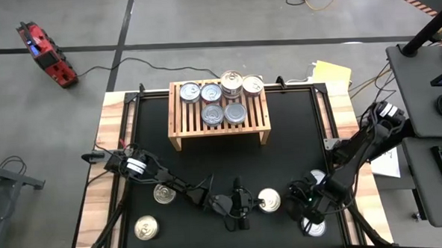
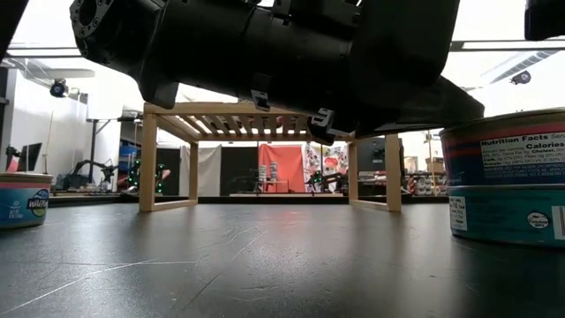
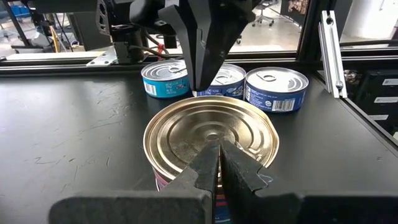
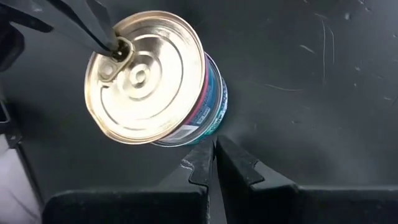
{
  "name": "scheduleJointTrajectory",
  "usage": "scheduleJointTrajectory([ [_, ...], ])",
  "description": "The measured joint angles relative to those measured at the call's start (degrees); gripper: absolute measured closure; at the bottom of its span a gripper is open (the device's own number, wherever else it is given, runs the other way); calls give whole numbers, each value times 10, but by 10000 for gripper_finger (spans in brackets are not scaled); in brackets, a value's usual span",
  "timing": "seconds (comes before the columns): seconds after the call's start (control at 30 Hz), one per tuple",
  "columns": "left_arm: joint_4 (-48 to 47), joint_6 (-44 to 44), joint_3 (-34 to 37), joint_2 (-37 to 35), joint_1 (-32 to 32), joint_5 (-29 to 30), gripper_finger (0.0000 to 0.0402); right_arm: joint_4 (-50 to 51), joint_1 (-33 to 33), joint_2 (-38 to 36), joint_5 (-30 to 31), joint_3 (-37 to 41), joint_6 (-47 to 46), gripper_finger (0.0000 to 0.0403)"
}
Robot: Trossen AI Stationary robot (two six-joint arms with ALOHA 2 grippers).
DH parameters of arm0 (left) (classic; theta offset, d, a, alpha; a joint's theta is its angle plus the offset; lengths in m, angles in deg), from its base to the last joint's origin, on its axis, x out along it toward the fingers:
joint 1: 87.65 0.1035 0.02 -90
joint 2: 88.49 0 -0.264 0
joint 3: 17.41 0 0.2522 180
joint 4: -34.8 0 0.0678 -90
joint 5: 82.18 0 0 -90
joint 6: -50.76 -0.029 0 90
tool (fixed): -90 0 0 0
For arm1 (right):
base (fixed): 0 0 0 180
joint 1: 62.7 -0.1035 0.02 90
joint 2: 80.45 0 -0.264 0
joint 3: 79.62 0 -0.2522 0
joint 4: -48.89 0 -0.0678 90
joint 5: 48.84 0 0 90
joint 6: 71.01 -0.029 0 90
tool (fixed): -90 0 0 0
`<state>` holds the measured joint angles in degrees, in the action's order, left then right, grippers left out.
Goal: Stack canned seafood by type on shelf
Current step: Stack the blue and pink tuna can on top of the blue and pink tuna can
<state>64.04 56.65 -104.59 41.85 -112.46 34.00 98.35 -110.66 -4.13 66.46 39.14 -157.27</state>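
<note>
A gold-lidded can [image 1: 269, 200] with a blue and pink label stands upright on another can near the table's near edge. My left gripper [image 3: 217, 149] comes from the left, shut, its tips over the lid. My right gripper [image 4: 211, 155] is shut too and slants down at the can's right side [image 4: 208, 118]. The wooden shelf [image 1: 183, 122] stands at the far middle with several cans [image 1: 220, 98] on its slats. My left gripper's shut fingertips [image 4: 115, 46] lie on the can's lid near its left rim [image 4: 106, 65], coming almost level from the table's left. The can stands upright on another can. My right gripper's fingertips [image 3: 202, 81] stand at the can's right rim; I cannot tell whether they touch it.
Two loose cans [image 1: 164, 192] [image 1: 146, 229] lie on the mat's near left. Three more cans [image 3: 277, 87] stand beyond the gold-lidded one, below my right arm; two show partly from above [image 1: 313, 226]. In the low view a stacked pair [image 2: 512, 185] stands at the right.
</note>
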Motion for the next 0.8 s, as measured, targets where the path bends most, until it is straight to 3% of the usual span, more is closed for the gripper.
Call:
scheduleJointTrajectory([
  [0.4,-1,6,1,0,0,-11,401,0,0,-40,2,0,44,373],
  [0.8,4,16,5,0,0,-13,401,-4,1,-32,32,1,14,196],
])
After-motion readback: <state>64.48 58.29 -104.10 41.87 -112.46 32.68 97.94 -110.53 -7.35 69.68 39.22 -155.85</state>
